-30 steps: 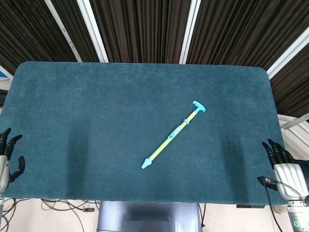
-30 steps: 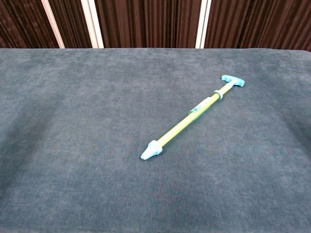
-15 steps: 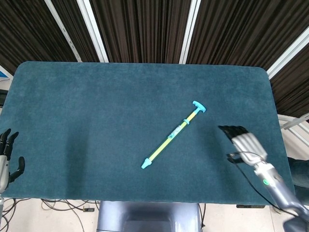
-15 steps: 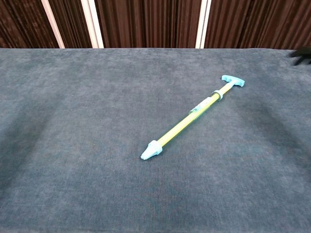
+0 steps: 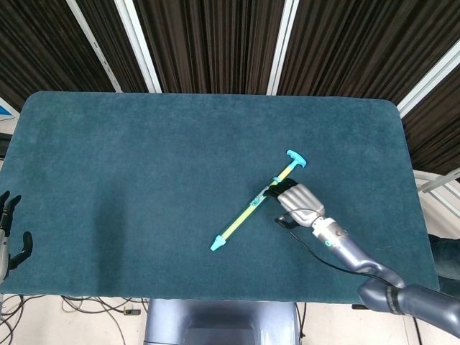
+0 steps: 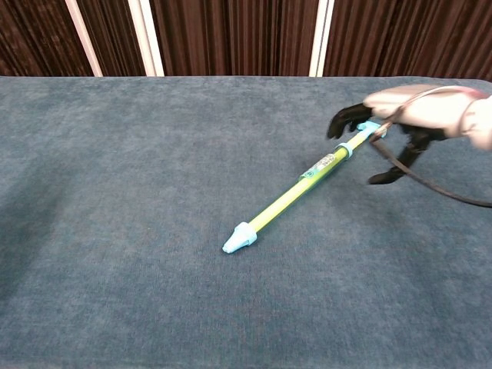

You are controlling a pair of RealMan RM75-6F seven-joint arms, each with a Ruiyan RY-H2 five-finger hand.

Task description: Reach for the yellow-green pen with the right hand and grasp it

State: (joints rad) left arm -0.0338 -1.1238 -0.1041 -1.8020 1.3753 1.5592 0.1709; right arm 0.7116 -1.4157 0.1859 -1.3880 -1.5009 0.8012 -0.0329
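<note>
The yellow-green pen (image 5: 248,210) lies diagonally on the teal table, its pale blue cap toward the near left and its blue T-shaped end (image 5: 295,158) toward the far right. My right hand (image 5: 296,200) is down low at the upper part of the shaft, fingers partly closed, holding nothing. In the chest view the same hand (image 6: 400,115) partly covers the T end of the pen (image 6: 292,194), with dark fingers (image 6: 346,119) reaching past it and the thumb below. My left hand (image 5: 7,230) stays off the table's near left edge, fingers apart and empty.
The teal felt table (image 5: 144,158) spreads wide to the left of the pen. A black cable (image 5: 309,248) trails from the right wrist across the table. Dark slatted wall panels stand behind the far edge.
My right hand has swept from the table's right edge leftward to the pen's upper end. The pen has not moved. The left hand has drifted slightly further out of view.
</note>
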